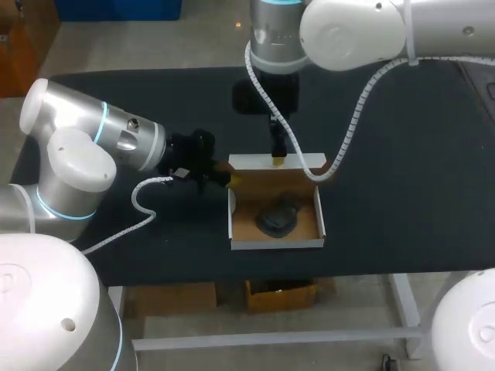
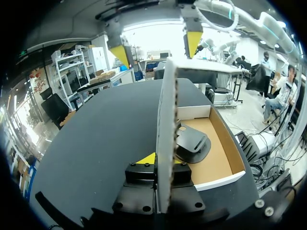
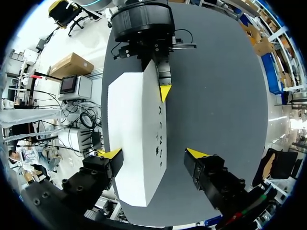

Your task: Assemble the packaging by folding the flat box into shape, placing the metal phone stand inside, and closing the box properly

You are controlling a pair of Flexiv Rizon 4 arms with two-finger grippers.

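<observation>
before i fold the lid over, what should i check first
1. Stand inside the box: ok, it lies on the floor of the box.
2. Lid standing upright at the box's side, not yet folded: ok.
3. Left gripper shut on the lid: ok.
4. Right gripper clear of the lid: not ok, it is open with the lid's far end between its fingers.
5. Stand low enough for the lid to shut flat: cannot tell.
</observation>
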